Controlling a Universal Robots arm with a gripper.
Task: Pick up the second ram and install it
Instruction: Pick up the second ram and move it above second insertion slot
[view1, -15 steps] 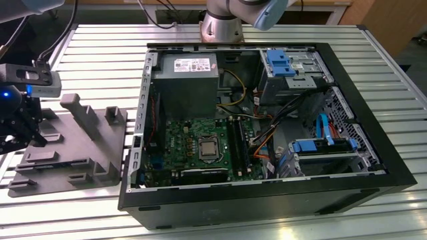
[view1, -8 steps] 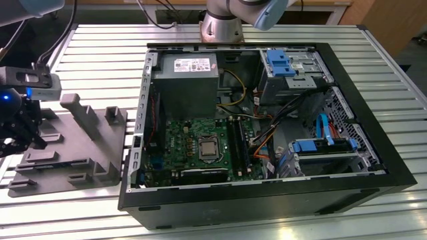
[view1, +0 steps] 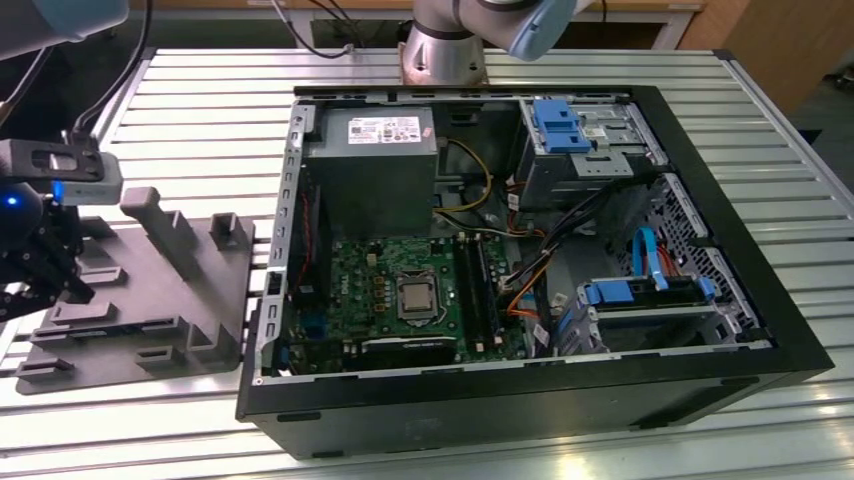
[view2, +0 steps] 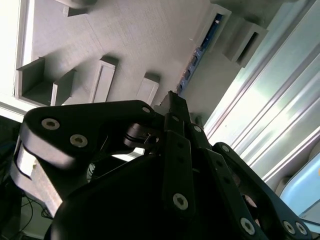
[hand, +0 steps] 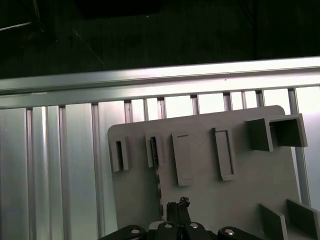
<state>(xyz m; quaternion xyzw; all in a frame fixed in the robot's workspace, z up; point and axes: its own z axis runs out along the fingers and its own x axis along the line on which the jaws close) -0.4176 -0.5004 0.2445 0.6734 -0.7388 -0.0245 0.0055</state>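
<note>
The second ram (view2: 199, 52) is a thin blue stick standing on edge in slots of a grey holder block (view2: 135, 35). It also appears edge-on in the first wrist view, as the ram (hand: 158, 172). My gripper (view2: 172, 100) hangs just over the ram's near end, its black fingers (hand: 178, 204) pressed together with nothing seen between them. I cannot tell whether the tips touch the stick. In the exterior view the gripper (view1: 54, 285) is at the far left, over the holder block (view1: 147, 300). The black memory slots (view1: 478, 285) lie on the green motherboard (view1: 374, 290).
The open black computer case (view1: 534, 400) fills the exterior view's right, with a power supply (view1: 374, 150), cables and blue drive cages (view1: 641, 295). The holder block has raised posts (view1: 167, 235). Everything rests on a ribbed aluminium table (hand: 55, 165).
</note>
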